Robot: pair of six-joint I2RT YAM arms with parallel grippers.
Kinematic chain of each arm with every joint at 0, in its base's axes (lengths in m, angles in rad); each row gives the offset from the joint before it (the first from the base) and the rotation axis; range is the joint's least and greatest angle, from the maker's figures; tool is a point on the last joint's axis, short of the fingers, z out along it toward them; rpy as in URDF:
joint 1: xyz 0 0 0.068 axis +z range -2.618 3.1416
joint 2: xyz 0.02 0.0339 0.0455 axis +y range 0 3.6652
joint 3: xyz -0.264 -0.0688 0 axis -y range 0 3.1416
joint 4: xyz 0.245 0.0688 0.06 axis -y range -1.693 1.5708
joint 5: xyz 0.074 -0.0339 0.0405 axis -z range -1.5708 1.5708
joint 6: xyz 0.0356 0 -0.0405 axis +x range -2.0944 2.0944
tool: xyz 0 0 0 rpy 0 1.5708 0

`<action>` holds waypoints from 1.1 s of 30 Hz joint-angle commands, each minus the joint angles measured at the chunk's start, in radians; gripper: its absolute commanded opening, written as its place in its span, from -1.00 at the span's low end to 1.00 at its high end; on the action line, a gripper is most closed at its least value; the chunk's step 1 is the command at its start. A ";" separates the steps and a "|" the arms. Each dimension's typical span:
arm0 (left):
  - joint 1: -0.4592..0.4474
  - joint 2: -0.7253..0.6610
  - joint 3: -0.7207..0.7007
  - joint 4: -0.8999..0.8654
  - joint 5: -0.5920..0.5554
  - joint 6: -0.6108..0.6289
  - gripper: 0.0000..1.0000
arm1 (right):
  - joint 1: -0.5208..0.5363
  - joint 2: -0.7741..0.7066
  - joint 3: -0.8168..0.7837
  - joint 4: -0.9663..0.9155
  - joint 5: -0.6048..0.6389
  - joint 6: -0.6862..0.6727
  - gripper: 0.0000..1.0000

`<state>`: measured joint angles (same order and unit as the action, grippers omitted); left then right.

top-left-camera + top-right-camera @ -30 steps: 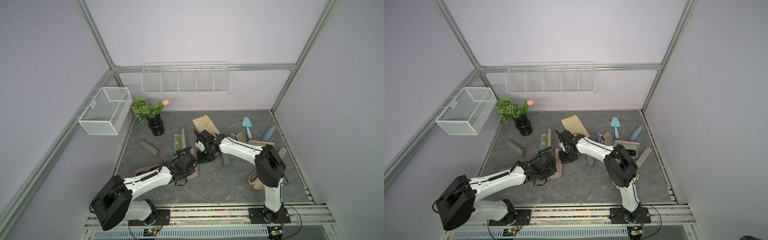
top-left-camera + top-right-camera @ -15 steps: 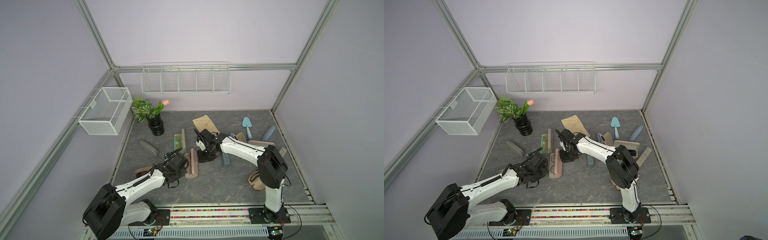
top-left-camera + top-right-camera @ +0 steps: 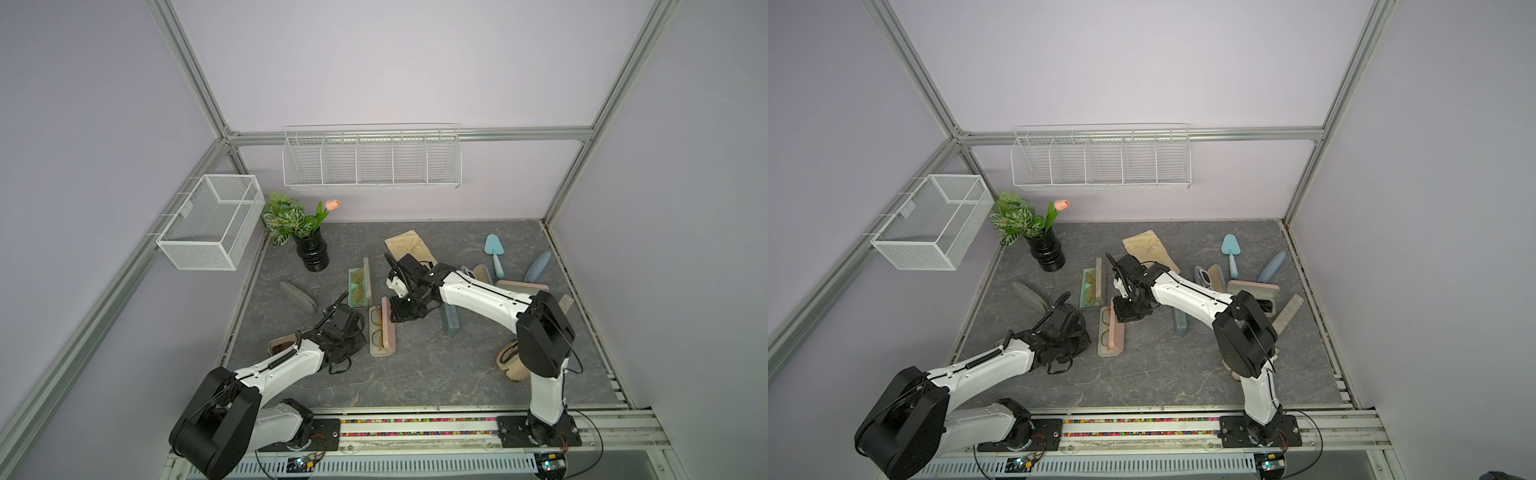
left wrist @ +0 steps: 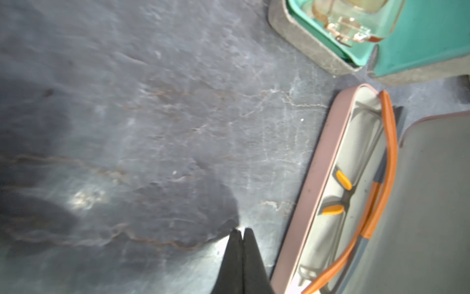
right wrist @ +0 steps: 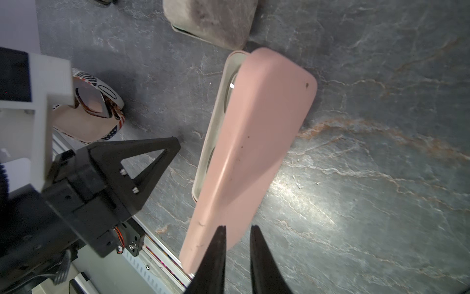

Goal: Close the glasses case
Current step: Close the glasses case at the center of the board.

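Observation:
The pink glasses case (image 3: 382, 332) (image 3: 1111, 334) lies in the middle of the table, open, with orange-rimmed glasses (image 4: 389, 142) in its base (image 4: 323, 163). Its pink lid (image 5: 256, 142) stands half raised over the base. My left gripper (image 4: 240, 230) (image 3: 360, 334) is shut and empty, low over the table just left of the base. In the right wrist view its black fingers (image 5: 142, 163) show beside the case. My right gripper (image 5: 237, 227) (image 3: 395, 313) is at the far end of the lid, jaws a narrow gap apart, one fingertip against the lid's tip.
A teal-lined case with yellow glasses (image 3: 358, 286) lies just behind the pink one. A black vase with a plant (image 3: 313, 251) and a grey closed case (image 3: 297, 296) are at the left. A blue-grey case (image 3: 451, 322), a tan pouch (image 3: 409, 245) and more cases are at the right.
My left arm has drawn back from over the pink case to its left side, uncovering the base and glasses. The right arm has hardly moved.

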<state>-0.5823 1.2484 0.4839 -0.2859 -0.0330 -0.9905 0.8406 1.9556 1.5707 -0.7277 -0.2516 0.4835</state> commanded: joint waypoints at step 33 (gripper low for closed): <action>0.007 0.150 0.017 0.145 0.117 0.018 -1.00 | 0.063 0.182 0.081 0.019 -0.048 0.052 -0.58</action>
<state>-0.5751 1.3773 0.5117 -0.1123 0.0578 -0.9813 0.8848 2.0888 1.6489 -0.7006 -0.2901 0.5186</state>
